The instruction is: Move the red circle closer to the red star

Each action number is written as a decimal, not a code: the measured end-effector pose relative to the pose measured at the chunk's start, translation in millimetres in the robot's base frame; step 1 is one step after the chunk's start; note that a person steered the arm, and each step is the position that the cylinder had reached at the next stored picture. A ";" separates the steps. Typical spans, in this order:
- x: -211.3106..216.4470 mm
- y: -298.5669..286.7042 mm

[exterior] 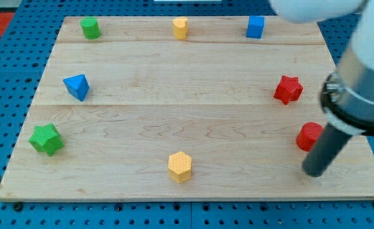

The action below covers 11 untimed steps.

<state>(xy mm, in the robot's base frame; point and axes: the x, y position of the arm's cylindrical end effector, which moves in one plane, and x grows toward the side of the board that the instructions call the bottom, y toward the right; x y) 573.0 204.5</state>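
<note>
My tip [314, 172] sits low on the wooden board [193, 127] at the view's right – it has no fingers and holds nothing. The red circle [308, 135] is just above it, partly hidden by the rod's side. Higher up, near but apart, is the red star [288, 89]

Bright, even light, soft short shadows; the near arm [359, 70] looks blurred.

We record a red star [288, 89], a red circle [308, 135] and a yellow hexagon [180, 166]. The table [174, 121] is pale wood with grain.
</note>
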 end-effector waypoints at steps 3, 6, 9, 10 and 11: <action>-84.5 -19.7; -62.6 -83.9; -46.3 -75.4; -55.9 -61.0; -98.6 -61.0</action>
